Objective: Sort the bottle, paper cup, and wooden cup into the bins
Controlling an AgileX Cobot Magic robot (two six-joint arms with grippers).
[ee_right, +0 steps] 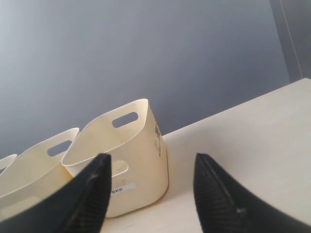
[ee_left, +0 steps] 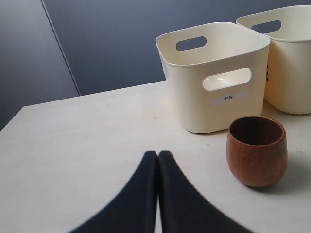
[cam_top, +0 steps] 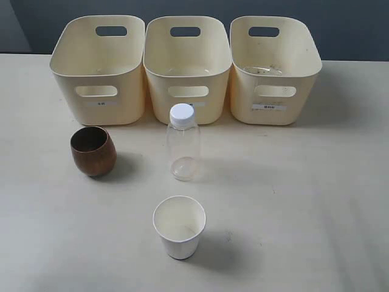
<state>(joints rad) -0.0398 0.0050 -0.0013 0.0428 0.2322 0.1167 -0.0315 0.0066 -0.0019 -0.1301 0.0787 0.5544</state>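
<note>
Before three bins (cam_top: 98, 67) stand one bottle (cam_top: 183, 143) and two cups.

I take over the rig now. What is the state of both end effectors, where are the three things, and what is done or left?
Left end effector: shut, empty, near the wooden cup.
Right end effector: open, empty, facing the right bin.
Bottle stands in front of the middle bin; paper cup stands nearest the camera; wooden cup stands before the left bin.
Done: nothing sorted.
Left: all three things.
</note>
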